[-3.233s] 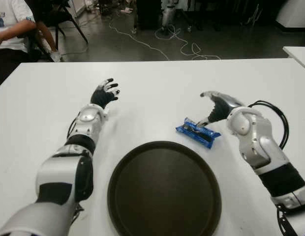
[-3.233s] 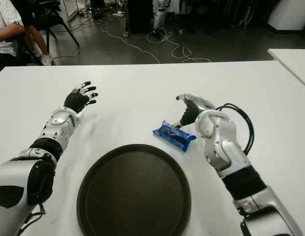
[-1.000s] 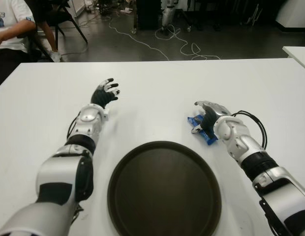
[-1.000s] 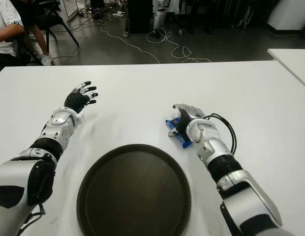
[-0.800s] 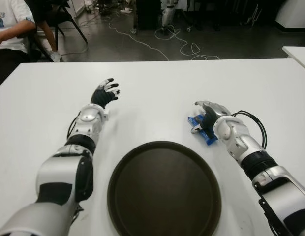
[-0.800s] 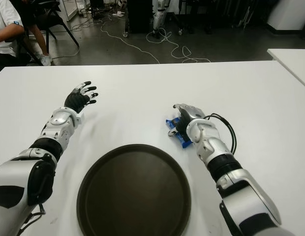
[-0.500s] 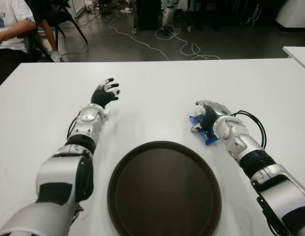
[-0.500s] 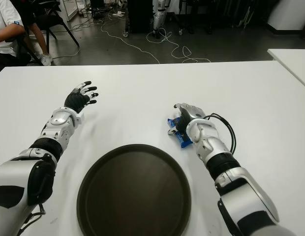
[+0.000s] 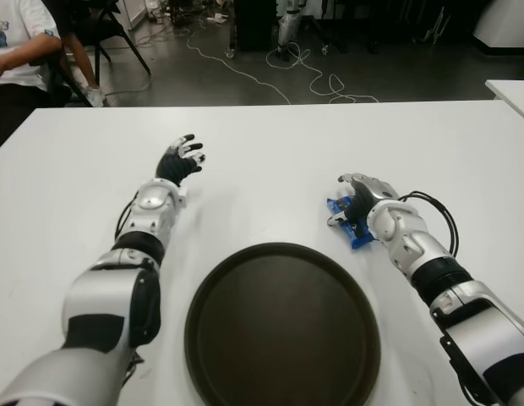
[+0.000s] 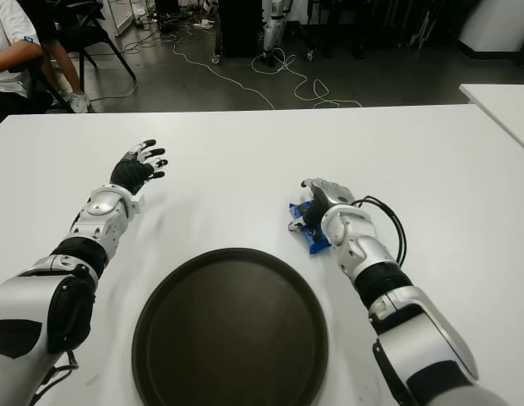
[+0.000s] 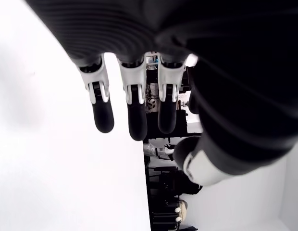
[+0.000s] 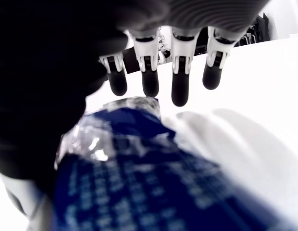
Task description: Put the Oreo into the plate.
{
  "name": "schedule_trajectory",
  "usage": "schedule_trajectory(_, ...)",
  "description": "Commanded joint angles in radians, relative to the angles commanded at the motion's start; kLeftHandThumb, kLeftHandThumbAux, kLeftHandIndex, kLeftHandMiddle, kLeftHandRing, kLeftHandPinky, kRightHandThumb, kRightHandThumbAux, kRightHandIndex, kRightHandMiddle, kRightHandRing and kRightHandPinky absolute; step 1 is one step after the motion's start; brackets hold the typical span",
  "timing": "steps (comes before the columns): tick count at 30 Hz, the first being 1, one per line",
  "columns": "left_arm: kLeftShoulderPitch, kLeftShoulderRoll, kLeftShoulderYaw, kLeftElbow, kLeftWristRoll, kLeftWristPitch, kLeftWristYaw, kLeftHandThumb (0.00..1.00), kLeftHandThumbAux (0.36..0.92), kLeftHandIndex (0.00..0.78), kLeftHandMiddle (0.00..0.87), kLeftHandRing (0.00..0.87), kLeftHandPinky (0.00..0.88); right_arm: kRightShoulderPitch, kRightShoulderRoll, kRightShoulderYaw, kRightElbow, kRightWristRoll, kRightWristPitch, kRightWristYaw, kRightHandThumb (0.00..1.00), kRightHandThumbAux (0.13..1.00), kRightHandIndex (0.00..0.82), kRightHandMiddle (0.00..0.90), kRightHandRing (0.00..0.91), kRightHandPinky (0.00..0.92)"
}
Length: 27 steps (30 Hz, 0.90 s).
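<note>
The blue Oreo packet (image 9: 346, 222) was seen on the white table (image 9: 270, 161), just beyond the right part of the rim of the dark round plate (image 9: 283, 326) and not inside it. The packet was covered from above by the right hand (image 9: 357, 203). In the right wrist view the wrapper (image 12: 154, 178) was shown close under the palm, with the fingers (image 12: 180, 84) bent down over its far end. The fingertips were seen past the edge of the packet, and the thumb side was lying along its other side. A closed grip could not be confirmed from these views; the hand was cupped around the packet, and whether the packet was raised from the table could not be told.

The left hand (image 9: 179, 161) was placed well apart, far to the left and beyond the plate. Its fingers (image 11: 132, 113) were stretched out and spread, and nothing was held in them.

At the far left corner, behind the table, a seated person in a white shirt (image 9: 13, 42) was partly visible. Cables (image 9: 270, 72) were scattered on the dark floor beyond the table.
</note>
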Motion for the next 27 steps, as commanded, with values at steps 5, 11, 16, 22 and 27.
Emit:
schedule_trajectory(5, 0.0, 0.001, -0.001, 0.0, 0.001, 0.0, -0.002, 0.0, 0.788, 0.116, 0.191, 0.194, 0.207, 0.008, -0.013, -0.004, -0.026, -0.001, -0.014, -0.017, 0.085, 0.825, 0.361, 0.39, 0.403, 0.451)
schedule_trajectory(11, -0.001, 0.002, -0.003, 0.0, 0.002, 0.002, -0.003, 0.0, 0.777, 0.118, 0.195, 0.198, 0.214, 0.025, -0.026, -0.014, -0.103, -0.01, 0.014, -0.038, 0.612, 0.738, 0.421, 0.556, 0.568, 0.587)
schedule_trajectory(16, -0.001, 0.003, -0.002, 0.0, 0.001, 0.004, -0.005, 0.0, 0.774, 0.11, 0.189, 0.196, 0.216, 0.035, -0.037, -0.011, -0.141, -0.019, 0.036, -0.047, 0.682, 0.722, 0.429, 0.602, 0.607, 0.608)
schedule_trajectory(22, 0.001, 0.004, -0.001, 0.0, 0.0, 0.003, -0.005, 0.0, 0.771, 0.106, 0.181, 0.19, 0.215, 0.037, -0.051, -0.006, -0.166, -0.021, 0.054, -0.029, 0.696, 0.718, 0.43, 0.612, 0.616, 0.607)
schedule_trajectory(27, 0.001, 0.003, 0.0, 0.0, -0.001, 0.0, -0.005, 0.0, 0.768, 0.104, 0.179, 0.187, 0.211, 0.028, -0.058, -0.003, -0.143, -0.019, 0.047, -0.029, 0.697, 0.719, 0.429, 0.618, 0.62, 0.61)
